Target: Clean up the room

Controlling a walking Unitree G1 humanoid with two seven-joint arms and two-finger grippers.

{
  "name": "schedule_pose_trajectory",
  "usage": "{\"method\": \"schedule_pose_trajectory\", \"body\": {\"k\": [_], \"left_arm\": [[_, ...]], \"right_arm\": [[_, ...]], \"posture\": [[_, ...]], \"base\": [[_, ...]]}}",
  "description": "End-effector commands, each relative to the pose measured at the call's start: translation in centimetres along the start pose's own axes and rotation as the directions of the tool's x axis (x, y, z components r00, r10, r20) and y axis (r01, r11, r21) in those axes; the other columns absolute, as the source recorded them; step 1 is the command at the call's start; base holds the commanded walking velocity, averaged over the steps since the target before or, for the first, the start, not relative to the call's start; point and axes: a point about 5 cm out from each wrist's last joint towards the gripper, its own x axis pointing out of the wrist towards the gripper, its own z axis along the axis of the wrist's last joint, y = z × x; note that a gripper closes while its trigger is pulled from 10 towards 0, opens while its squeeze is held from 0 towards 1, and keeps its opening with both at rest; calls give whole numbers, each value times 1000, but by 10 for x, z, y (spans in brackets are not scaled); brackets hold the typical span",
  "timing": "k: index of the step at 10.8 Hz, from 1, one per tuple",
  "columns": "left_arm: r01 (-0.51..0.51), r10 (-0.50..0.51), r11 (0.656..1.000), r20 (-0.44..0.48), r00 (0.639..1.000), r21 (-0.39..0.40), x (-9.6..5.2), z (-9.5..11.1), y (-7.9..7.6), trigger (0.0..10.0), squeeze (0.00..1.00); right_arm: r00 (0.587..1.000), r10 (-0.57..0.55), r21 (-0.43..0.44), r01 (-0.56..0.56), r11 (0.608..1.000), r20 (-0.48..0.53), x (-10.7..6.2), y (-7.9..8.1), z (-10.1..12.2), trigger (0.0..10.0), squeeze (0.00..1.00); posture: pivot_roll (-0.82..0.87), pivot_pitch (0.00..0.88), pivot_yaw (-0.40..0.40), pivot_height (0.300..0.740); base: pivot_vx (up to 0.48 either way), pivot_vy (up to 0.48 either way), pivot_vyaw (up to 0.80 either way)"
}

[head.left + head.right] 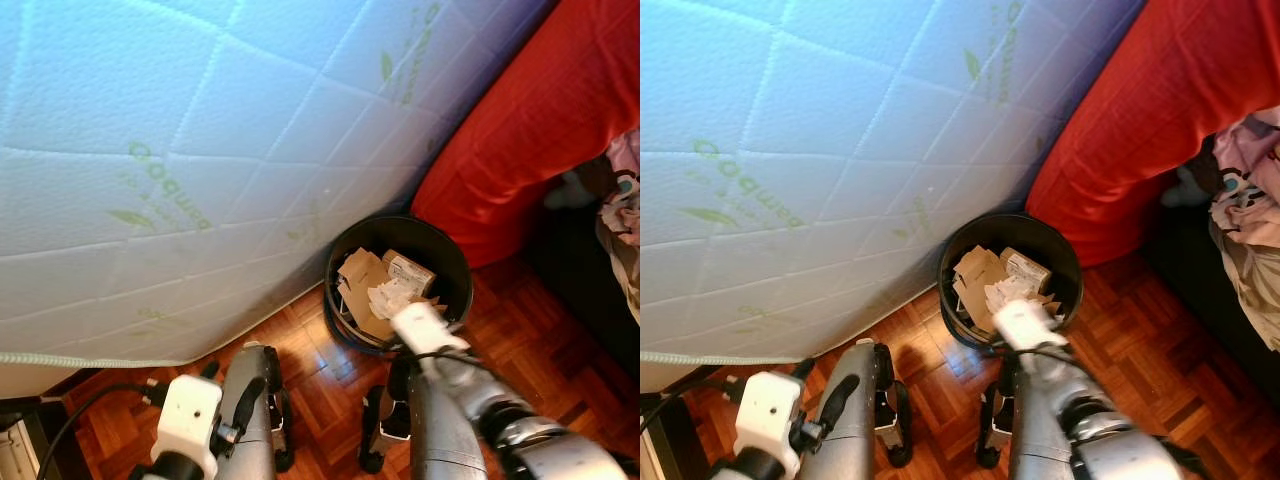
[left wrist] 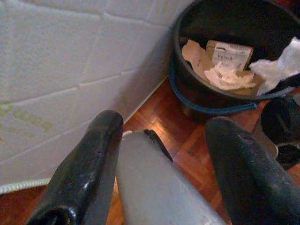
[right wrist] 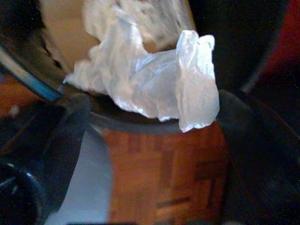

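On the parquet floor [image 1: 530,330], a round black bin [image 1: 455,262] stands tucked against the lower edge of a white quilted mattress [image 1: 200,150] with green printing, with a red cover [image 1: 530,130] hanging down just behind it. Inside the bin lie brown cardboard pieces [image 1: 358,280], a small printed box [image 1: 408,270] and crumpled white paper [image 1: 390,298]. A blue band [image 2: 211,108] runs around the bin's outer wall low down, seen from the left wrist. A crumpled sheet of clear plastic [image 3: 154,84] lies draped over the bin's near rim, partly hanging outside it, seen from the right wrist. The right gripper [image 3: 150,154] is held low just in front of the bin, its two black fingers [image 3: 253,154] spread wide with nothing between them but floor; the plastic lies just beyond the fingertips, apart from them. The left gripper [image 2: 164,159] points toward the floor beside the mattress edge, with the bin off to its right; its fingers [image 2: 89,164] are likewise wide apart and hold nothing. At the far right edge of the floor, a heap of pale clothing [image 1: 1245,200] rests against dark furniture. A black cable [image 1: 90,405] runs along the floor under the mattress at the near left corner.
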Motion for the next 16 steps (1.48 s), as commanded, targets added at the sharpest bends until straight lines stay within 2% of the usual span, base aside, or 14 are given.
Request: {"method": "schedule_pose_trajectory", "body": {"k": [1,3,5,7,8,11,12,13,15,16], "left_arm": [[4,-4,1000,-52,999,3,-5,-7,-3,10000,0],[1,-1,1000,-57,998,3,-6,-8,-2,10000,0],[0,0,1000,-62,998,2,-7,-9,-2,10000,0],[-3,3,1000,-66,998,3,-7,-10,-1,10000,0],[-3,3,1000,-66,998,4,-7,-10,-1,10000,0],[-4,5,1000,-68,998,7,-9,-10,0,10000,0],[-5,5,1000,-68,998,7,-9,-10,0,10000,0],[-6,6,1000,-67,998,8,-8,-10,0,10000,0],[-7,8,1000,-67,998,7,-8,-10,-1,10000,0],[-9,9,1000,-64,998,7,-7,-10,-1,10000,0]], "right_arm": [[998,9,-23,-10,1000,-64,-3,9,-18,10000,0],[993,-40,-34,37,999,-107,-4,1,-29,10000,0],[994,-32,-84,23,996,-103,-4,3,-31,10000,0],[994,86,-124,-95,988,-74,-6,20,-26,10000,0],[979,187,-158,-197,967,-75,-8,35,-26,10000,0],[940,341,-155,-336,929,1,-11,53,-12,10000,0],[948,318,-105,-316,943,-5,-10,50,-11,10000,0],[973,228,-126,-232,965,-42,-7,38,-17,10000,0],[992,92,-52,-97,994,-89,-5,14,-27,10000,0],[999,1,-7,-1,1000,-37,-2,1,-19,10000,0]], "posture": [[313,510,1,610],[313,510,1,610],[310,514,1,610],[308,515,1,610],[308,517,1,610],[313,520,3,610],[314,520,3,610],[315,519,2,610],[312,515,-1,610],[312,513,0,610]], "base": [[0,0,0],[0,0,0],[0,0,0],[0,0,0],[0,0,0],[0,0,0],[0,0,0],[0,0,0],[0,0,0],[0,0,0]]}}
